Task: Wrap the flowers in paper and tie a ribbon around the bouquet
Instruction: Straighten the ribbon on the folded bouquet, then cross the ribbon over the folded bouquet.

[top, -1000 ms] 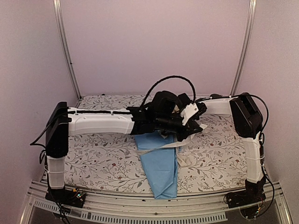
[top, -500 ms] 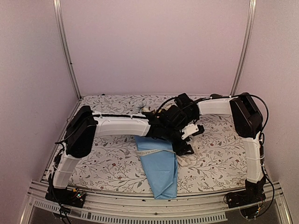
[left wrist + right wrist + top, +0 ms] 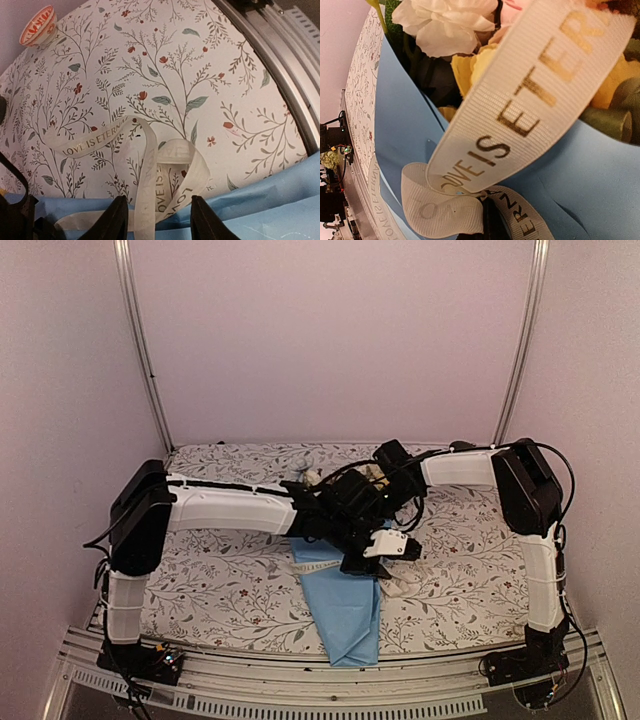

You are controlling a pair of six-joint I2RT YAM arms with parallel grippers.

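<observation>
Only wrist views show left gripper [image 3: 158, 212] parted around ribbon [image 3: 100, 140], right gripper [image 3: 487, 222] clamped on it.

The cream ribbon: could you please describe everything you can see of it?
The cream woven ribbon is a flat band with gold lettering beginning LOVE IS. It lies in slack loops across the floral white tablecloth and the light blue paper, where it appears knotted; one strand passes between the parted jaws of the left gripper.
</observation>
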